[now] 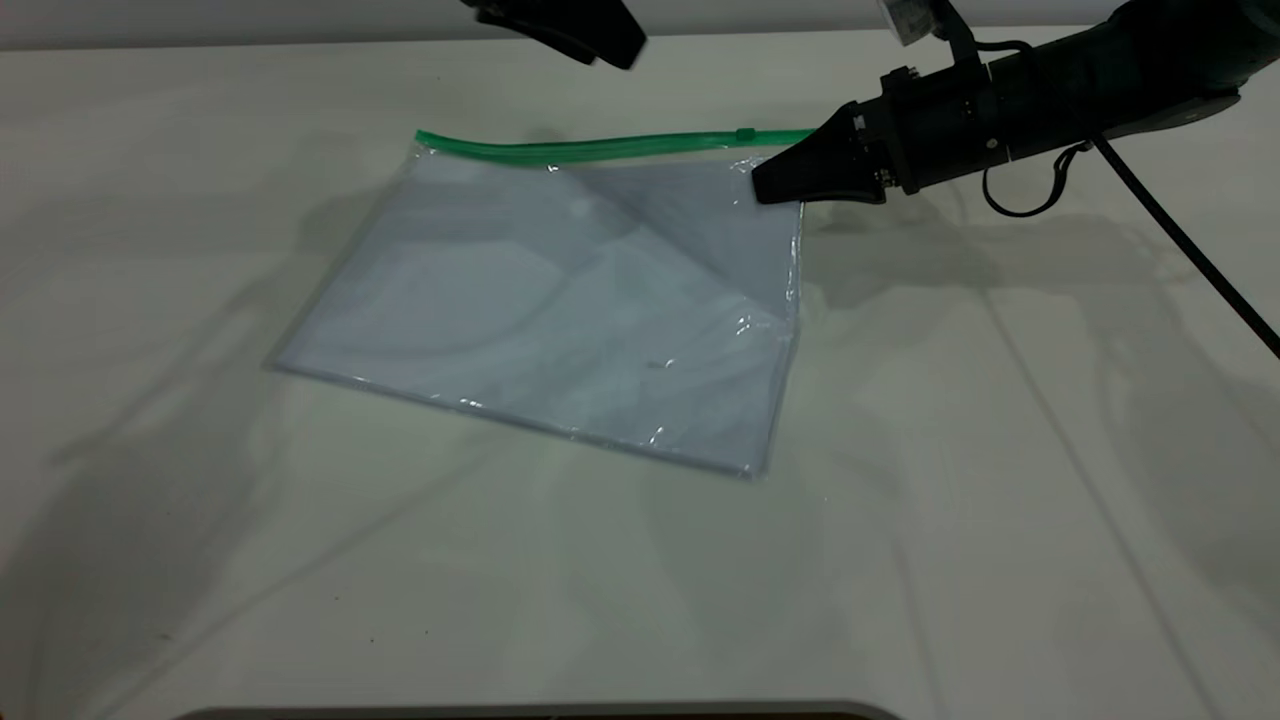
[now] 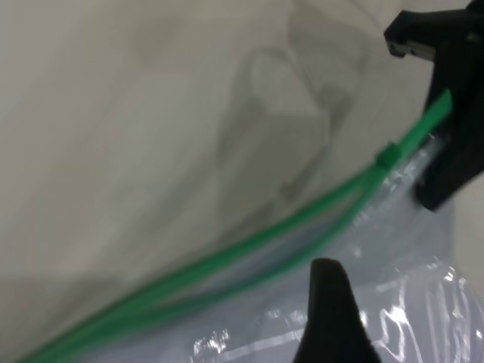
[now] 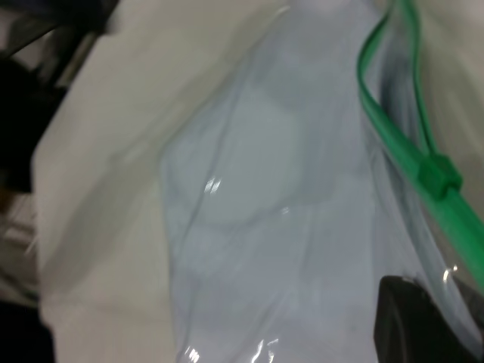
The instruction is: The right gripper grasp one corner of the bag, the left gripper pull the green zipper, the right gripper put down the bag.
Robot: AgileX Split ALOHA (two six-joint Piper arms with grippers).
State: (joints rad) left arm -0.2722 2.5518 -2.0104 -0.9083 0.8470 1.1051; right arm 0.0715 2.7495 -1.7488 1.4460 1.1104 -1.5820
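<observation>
Right pincer (image 1: 765,187) pinches the bag (image 1: 560,300) corner, arm reaching level.

A robot test bench in a lab: a bare, cloth-covered table (image 1: 1000,500) against a plain wall, black arms reaching over it.

A pale, cream-white surface (image 1: 1000,520) is filling nearly the whole exterior view, with faint creases running across it and soft grey shadows lying over it. A darker wall strip (image 1: 250,25) is showing along its far edge, and a dark rounded edge (image 1: 540,712) is peeking in at the near side.
</observation>
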